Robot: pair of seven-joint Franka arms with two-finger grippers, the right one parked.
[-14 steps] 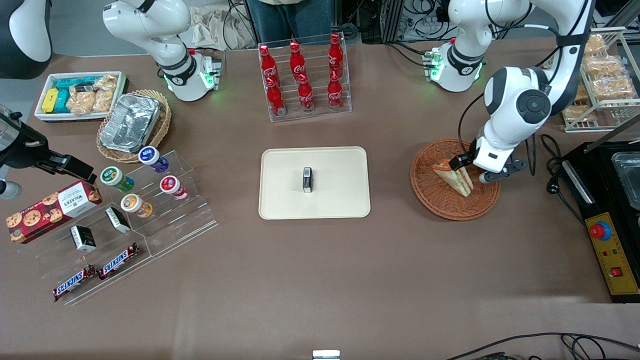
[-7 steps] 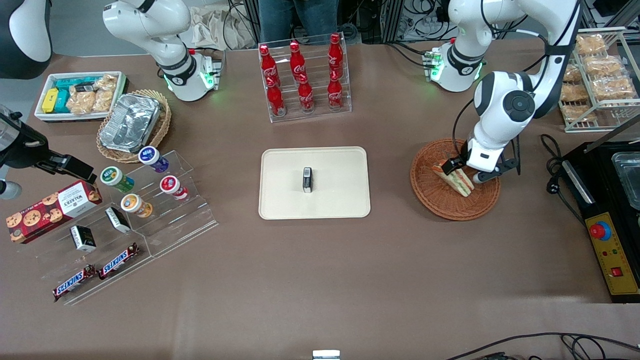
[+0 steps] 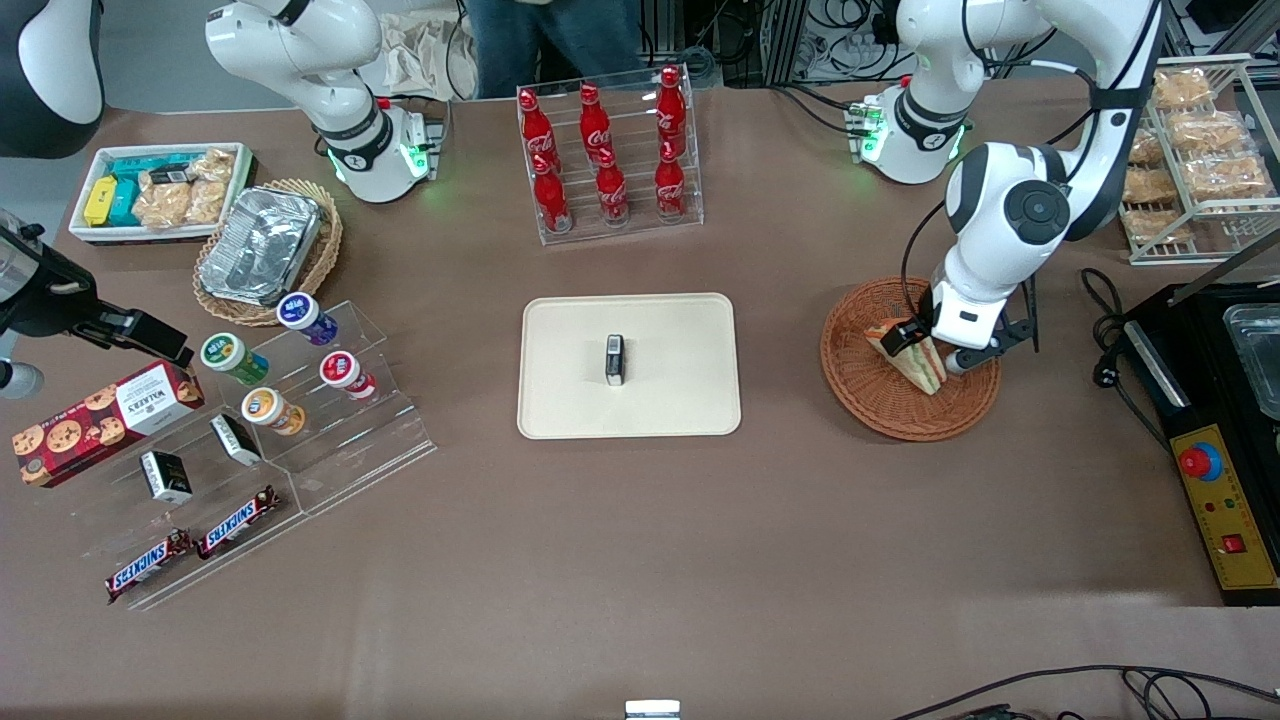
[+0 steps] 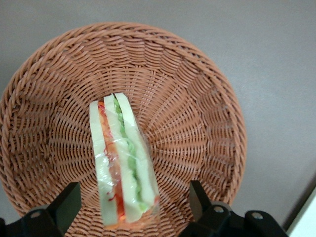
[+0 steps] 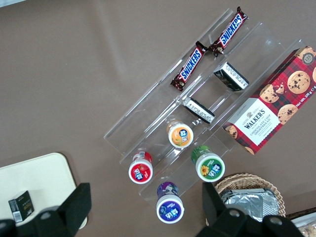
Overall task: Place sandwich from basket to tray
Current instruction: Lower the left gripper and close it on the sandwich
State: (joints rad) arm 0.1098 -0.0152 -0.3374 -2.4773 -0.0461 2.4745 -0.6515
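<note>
Sandwich (image 4: 123, 163): lies in basket (image 4: 207, 98), wrapped in clear film, layered edge up. Still on the wicker, not lifted.
Long axis: runs between the two fingers (image 4: 64, 205), roughly square to the closing line, so jaws would meet the bread faces, not the ends.
Gripper (image 3: 932, 346): still well above basket, over the sandwich; fingers spread wide, one each side.
Contact: gap shows between each finger and bread in wrist view; holds nothing.
Tray (image 3: 560, 400): well apart from basket, toward parked arm's end; small dark box (image 3: 614, 359) sits mid-tray.
Step (judged): still approaching, pre-grasp.
Next (judged): move down, then close; soft bread, so light squeeze. Set-down needs to miss the box.
</note>
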